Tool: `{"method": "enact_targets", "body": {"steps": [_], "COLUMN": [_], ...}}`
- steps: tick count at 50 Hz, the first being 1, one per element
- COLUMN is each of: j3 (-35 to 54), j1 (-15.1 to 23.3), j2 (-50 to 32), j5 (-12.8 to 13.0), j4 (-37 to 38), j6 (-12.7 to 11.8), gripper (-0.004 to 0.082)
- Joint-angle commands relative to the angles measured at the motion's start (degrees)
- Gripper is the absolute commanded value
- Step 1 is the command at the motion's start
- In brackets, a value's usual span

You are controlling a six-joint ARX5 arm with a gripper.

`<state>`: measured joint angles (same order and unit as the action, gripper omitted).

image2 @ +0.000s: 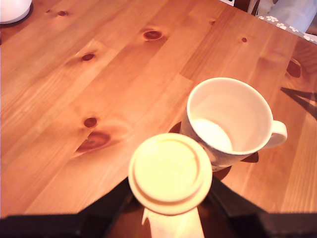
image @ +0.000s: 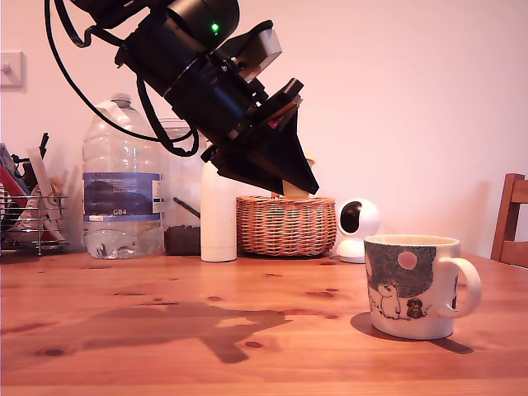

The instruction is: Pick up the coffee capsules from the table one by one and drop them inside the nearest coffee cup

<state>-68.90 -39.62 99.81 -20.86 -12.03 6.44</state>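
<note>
Clamped on a cream-yellow coffee capsule, gripper hanging above the table, disc face filling the near wrist view. Beyond, at about two o'clock from the capsule, white coffee cup, upright and empty, handle pointing to three o'clock.

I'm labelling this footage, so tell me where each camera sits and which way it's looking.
Exterior view: low, near table height, looking level across it at the wall; the arm hangs raised, pincer tilted toward the cup.
Wrist view: on the arm, looking steeply down past the pincer, which grips a pale capsule, into the empty cup.
Shared: cup, table, pincer.
</note>
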Motion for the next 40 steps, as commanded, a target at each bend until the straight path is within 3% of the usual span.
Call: {"method": "enact_targets", "body": {"steps": [1,19,40], "j3": [1.01,0.96,-1.73], "j1": [0.28,0.24,-2.49], "j2": [0.28,0.28,0.28], "j5": [0.31,0.28,0.33], "j4": [1.36,1.4,0.26], "j6": [-0.42,-0.37,0.46], "gripper": [0.0145,0.0145,0.0146]}}
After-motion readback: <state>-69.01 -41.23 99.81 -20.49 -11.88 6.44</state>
